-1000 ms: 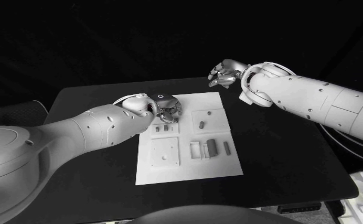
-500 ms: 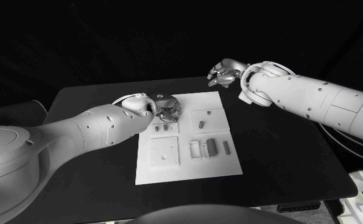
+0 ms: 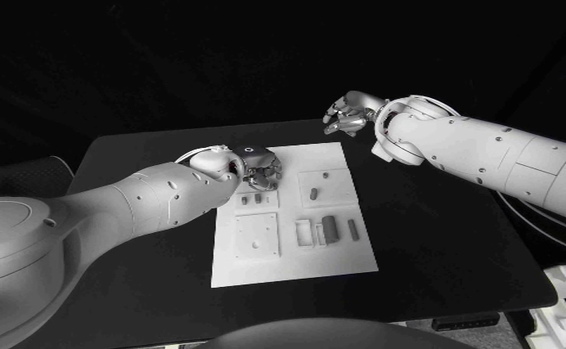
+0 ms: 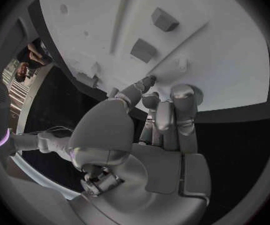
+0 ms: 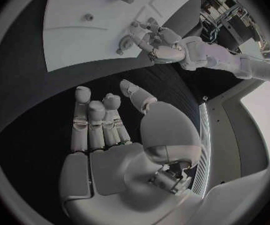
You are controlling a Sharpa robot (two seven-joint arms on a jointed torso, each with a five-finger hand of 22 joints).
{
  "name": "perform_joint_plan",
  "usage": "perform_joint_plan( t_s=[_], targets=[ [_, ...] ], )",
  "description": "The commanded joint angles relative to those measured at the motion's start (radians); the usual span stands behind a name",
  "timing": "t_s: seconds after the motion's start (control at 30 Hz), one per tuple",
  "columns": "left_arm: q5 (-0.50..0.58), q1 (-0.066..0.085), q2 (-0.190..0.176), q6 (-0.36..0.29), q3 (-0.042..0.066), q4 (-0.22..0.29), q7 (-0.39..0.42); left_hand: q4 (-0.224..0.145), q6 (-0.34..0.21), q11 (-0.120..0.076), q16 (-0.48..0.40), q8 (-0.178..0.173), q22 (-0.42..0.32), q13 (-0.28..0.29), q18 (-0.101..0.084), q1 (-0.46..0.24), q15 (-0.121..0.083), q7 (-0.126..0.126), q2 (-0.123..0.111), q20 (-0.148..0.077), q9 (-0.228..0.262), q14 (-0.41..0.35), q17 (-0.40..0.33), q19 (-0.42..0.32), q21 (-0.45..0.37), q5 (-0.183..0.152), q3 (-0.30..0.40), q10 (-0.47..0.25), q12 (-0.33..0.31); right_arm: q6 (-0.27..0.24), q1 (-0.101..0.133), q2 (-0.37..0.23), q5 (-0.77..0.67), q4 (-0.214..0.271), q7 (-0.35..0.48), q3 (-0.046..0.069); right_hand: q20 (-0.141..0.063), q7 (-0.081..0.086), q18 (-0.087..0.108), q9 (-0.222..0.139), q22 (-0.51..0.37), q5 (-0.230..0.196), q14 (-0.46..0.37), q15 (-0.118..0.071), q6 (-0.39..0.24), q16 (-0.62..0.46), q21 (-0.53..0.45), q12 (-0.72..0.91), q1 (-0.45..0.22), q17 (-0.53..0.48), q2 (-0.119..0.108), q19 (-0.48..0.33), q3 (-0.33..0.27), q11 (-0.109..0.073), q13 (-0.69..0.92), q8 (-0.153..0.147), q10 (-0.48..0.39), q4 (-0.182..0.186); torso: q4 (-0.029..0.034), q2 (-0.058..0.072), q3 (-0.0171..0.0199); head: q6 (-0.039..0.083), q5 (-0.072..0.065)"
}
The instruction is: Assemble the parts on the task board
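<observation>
1 flat white task board (image 3: 295,263) lies mid-table (image 3: 141,284), carrying about 6 small grey block and bar parts (image 3: 330,229). The left hand (image 3: 262,167) rests fingertips on the board's far-left corner, holding nothing. The right hand (image 3: 350,114) hangs spread and empty beyond the far edge.

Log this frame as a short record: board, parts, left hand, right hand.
board: white task board lying flat on the black table
parts: small grey pieces on the board's middle and near half
left hand: over the board's far left corner, fingers curled; whether it holds a part cannot be told
right hand: open, past the board's far right corner, holding nothing
</observation>
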Motion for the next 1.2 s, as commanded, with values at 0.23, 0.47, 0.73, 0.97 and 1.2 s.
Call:
perform_joint_plan(
  t_s=[0.23,0.47,0.73,0.97,1.2],
  targets=[
    [0.013,-0.003,0.008,-0.004,0.001,-0.004,0.009,-0.004,0.038,0.041,0.008,-0.007,0.017,0.002,0.100,-0.007,0.000,0.039,-0.021,0.003,-0.003,0.008,0.004,0.007,0.004,-0.007,0.000,-0.039,-0.002,0.006,0.000,0.000,-0.004,0.002,0.007,0.000,-0.004,0.008,0.011,-0.001,0.013,0.004,0.000,-0.006,-0.001,0.007,-0.003,0.003,-0.010,-0.001,0.002,0.006,0.003,0.003,-0.002,0.003,-0.008,0.003,-0.0001,0.000,0.0003,-0.003,-0.002],
    [0.017,-0.004,0.010,-0.011,0.001,-0.010,0.010,-0.005,0.033,0.041,0.009,-0.010,0.017,0.002,0.101,-0.012,0.000,0.039,-0.026,0.003,-0.005,0.011,0.005,0.008,0.004,-0.009,-0.004,-0.038,-0.002,0.006,0.000,0.000,-0.004,0.003,0.007,0.000,-0.004,0.008,0.011,-0.001,0.013,0.004,0.000,-0.006,-0.001,0.007,-0.003,0.003,-0.010,-0.001,0.002,0.006,0.003,0.003,-0.002,0.003,-0.008,0.003,0.0004,0.000,0.0003,-0.003,-0.003],
    [0.017,-0.006,0.016,-0.016,0.001,-0.017,0.012,-0.001,0.038,0.040,0.012,-0.009,0.017,0.003,0.102,-0.012,0.000,0.039,-0.015,0.003,-0.004,0.016,0.009,0.010,0.005,-0.008,-0.001,-0.035,-0.002,0.006,0.000,0.001,-0.004,0.003,0.007,0.000,-0.004,0.008,0.011,-0.001,0.013,0.004,0.000,-0.006,-0.001,0.007,-0.003,0.003,-0.011,-0.001,0.002,0.006,0.004,0.003,-0.002,0.003,-0.008,0.002,-0.0004,0.000,0.0003,-0.003,-0.002],
    [0.017,-0.012,0.025,-0.017,0.001,-0.032,0.013,-0.001,0.043,0.040,0.013,-0.007,0.017,0.003,0.103,-0.010,-0.001,0.038,-0.011,0.003,-0.003,0.018,0.012,0.011,0.005,-0.008,0.002,-0.034,-0.002,0.005,0.000,0.000,-0.004,0.005,0.006,0.000,-0.004,0.008,0.011,-0.001,0.013,0.004,0.000,-0.006,-0.001,0.007,-0.003,0.003,-0.011,-0.001,0.002,0.006,0.004,0.003,-0.002,0.003,-0.007,0.002,-0.0016,0.001,0.0000,-0.003,-0.003],
    [0.023,-0.023,0.030,-0.026,0.001,-0.056,0.015,-0.001,0.045,0.040,0.013,-0.006,0.017,0.003,0.103,-0.010,-0.001,0.038,-0.013,0.003,-0.003,0.019,0.012,0.011,0.005,-0.008,0.002,-0.033,-0.002,0.005,0.000,-0.001,-0.004,0.006,0.006,0.000,-0.004,0.008,0.011,-0.001,0.013,0.004,0.000,-0.006,-0.001,0.007,-0.003,0.003,-0.011,-0.001,0.002,0.006,0.004,0.003,-0.002,0.004,-0.007,0.002,-0.0010,0.001,0.0007,-0.005,-0.006]
  ],
)
